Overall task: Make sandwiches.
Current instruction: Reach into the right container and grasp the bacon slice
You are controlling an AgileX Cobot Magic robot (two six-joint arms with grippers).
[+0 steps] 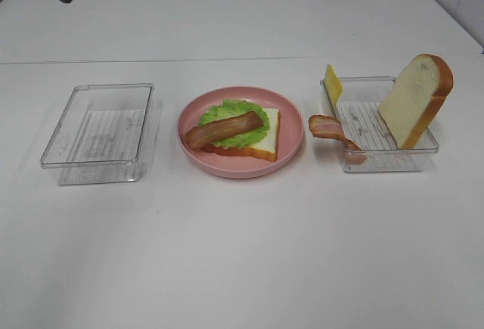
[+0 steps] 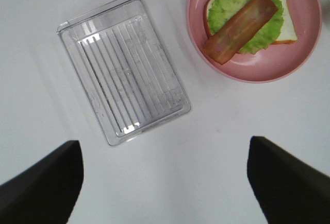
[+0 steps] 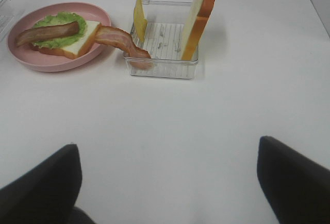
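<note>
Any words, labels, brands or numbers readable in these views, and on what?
No readable text.
The left clear tray and right clear tray show only moulded ribs and faint marks, too blurred to read.
The pink plate carries no print.

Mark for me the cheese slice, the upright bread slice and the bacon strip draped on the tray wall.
cheese slice (image 1: 333, 84), exterior high view, yellow face
upright bread slice (image 1: 408, 107), exterior high view, white face
draped bacon strip (image 1: 325, 126), exterior high view, its free end
</note>
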